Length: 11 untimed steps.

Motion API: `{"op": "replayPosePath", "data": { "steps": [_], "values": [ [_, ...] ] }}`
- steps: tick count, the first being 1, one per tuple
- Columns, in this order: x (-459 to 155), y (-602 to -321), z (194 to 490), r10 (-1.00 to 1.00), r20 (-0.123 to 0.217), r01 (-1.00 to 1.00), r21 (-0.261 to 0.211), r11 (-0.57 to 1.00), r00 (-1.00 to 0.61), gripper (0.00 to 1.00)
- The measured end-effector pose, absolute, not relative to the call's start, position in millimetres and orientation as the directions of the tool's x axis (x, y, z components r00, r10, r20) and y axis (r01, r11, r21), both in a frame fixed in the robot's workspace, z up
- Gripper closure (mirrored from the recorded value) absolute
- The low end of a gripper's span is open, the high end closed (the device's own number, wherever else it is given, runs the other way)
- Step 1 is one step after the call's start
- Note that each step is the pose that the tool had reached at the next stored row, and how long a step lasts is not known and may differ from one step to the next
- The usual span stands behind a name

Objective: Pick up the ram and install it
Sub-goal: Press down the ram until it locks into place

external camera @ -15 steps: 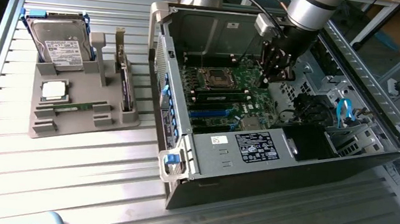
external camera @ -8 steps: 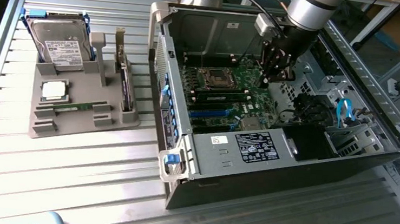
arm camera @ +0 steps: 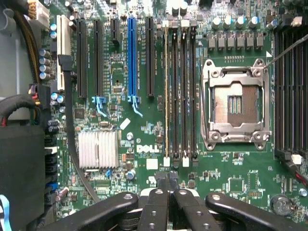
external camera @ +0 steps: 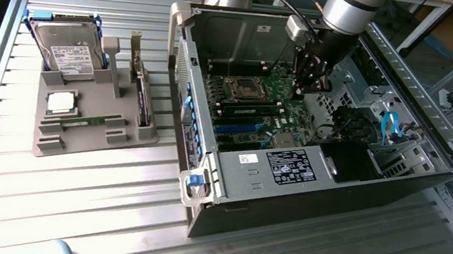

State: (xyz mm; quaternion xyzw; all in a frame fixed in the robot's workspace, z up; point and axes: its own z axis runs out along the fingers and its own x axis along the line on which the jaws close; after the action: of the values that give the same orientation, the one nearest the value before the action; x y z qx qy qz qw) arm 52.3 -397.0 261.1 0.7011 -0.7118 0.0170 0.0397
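Ram (external camera: pixel 250 110) seated, second ram (external camera: pixel 89 121) waiting
One thin green stick stands on edge in the motherboard (external camera: pixel 293 117), frame centre; its twin stands on edge in the grey tray (external camera: pixel 85 145), left of centre.

Green board, blue slot, grey tray, black case

The motherboard (arm camera: pixel 144 134) is dark green with white lettering; one long expansion slot (arm camera: pixel 132 57) on it is bright blue, its neighbours black, beside a silver-framed processor socket (arm camera: pixel 236 103) and a ribbed silver heatsink (arm camera: pixel 98 149). The gripper (arm camera: pixel 167 185) is black. The computer case (external camera: pixel 303 189) is black outside, grey metal inside, with a black-and-white label (external camera: pixel 290 168). The grey tray (external camera: pixel 86 133) holds a green ram stick (external camera: pixel 91 121), a silver hard drive (external camera: pixel 70 52) with a white label in a blue frame, and a silver processor chip (external camera: pixel 61 101), on the ridged silver table (external camera: pixel 56 198).
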Motion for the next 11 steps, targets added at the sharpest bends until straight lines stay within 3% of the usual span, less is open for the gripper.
{"op": "replayPosePath", "data": {
  "steps": [11],
  "values": [
    [38.3, -396.7, 252.9, -0.997, 0.079, -0.999, 0.031, 0.016, -0.014, 0.89]
  ]
}}
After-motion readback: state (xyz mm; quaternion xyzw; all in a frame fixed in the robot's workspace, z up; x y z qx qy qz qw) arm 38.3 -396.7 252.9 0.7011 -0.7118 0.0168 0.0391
